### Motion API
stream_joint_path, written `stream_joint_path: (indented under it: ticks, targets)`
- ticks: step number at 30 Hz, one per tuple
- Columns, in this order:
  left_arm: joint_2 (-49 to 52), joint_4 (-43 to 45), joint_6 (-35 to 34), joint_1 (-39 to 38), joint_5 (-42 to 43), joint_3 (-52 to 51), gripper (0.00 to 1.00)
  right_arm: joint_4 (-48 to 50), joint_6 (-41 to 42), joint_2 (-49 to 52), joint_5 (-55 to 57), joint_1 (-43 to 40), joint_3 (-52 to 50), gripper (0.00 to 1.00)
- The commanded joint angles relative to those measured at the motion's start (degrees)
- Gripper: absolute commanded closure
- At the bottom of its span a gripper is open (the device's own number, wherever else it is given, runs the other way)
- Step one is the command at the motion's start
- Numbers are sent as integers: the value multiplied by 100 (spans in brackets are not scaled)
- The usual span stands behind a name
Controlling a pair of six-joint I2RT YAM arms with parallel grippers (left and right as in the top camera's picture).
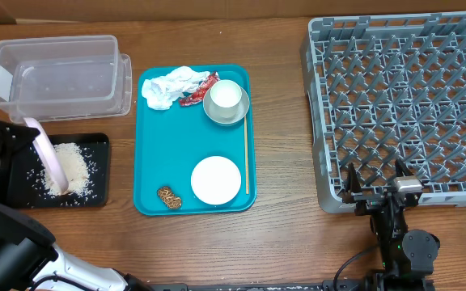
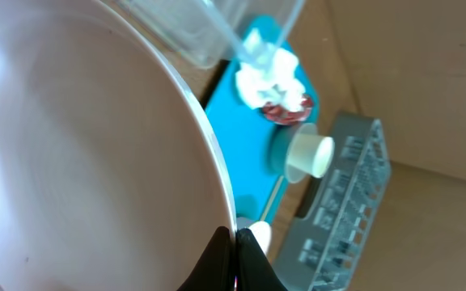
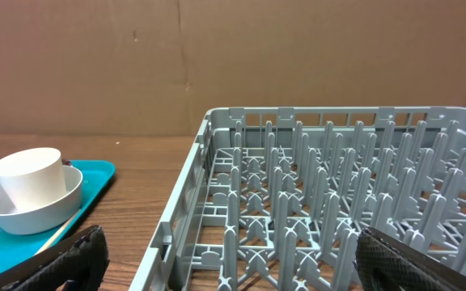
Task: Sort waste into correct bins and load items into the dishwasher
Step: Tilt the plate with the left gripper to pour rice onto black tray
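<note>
My left gripper (image 1: 29, 136) is shut on the rim of the large pale pink plate (image 2: 79, 162), which stands tilted on edge over the black tray (image 1: 95, 145). A heap of rice (image 1: 73, 166) lies in that tray. On the teal tray (image 1: 148, 162) are the crumpled napkin (image 1: 168, 86), the red wrapper (image 1: 199, 90), a bowl (image 1: 237, 109) with a cup (image 1: 226, 95) in it, a small plate (image 1: 215, 179), brown food bits (image 1: 168, 196) and a wooden stick (image 1: 246, 158). My right gripper (image 3: 249, 259) stands open at the near left corner of the grey dish rack (image 1: 407, 105), holding nothing.
The clear tub (image 1: 55, 77) sits behind the black tray, at the far left. Bare wooden table (image 1: 285, 121) lies between the teal tray and the rack. A brown cardboard wall (image 3: 233, 56) stands behind the table.
</note>
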Motion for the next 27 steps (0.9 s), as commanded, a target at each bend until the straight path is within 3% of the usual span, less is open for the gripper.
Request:
stream_joint_path:
  ticks: [1,3,11,14,16,27]
  targets:
    - [55,-26,-155,37,-186,127,96,33,17,-55,13,26,-57,0]
    - [57,-59,404,42,212,127,96,31,17,-55,13,26,-57,0]
    - [50,-247,1056,31,911,127,96,33,17,-55,13,26,-57,0]
    - [46,-651,1738,31,1784,127,96,33,17,-55,13,26,-57,0]
    - [33,-789,2297,39,1884,127,96,33,17,-55,13,26,-57,0]
    - [-162,-791,1469,-15,1753,127,96,31,17,-55,13,26,-57,0]
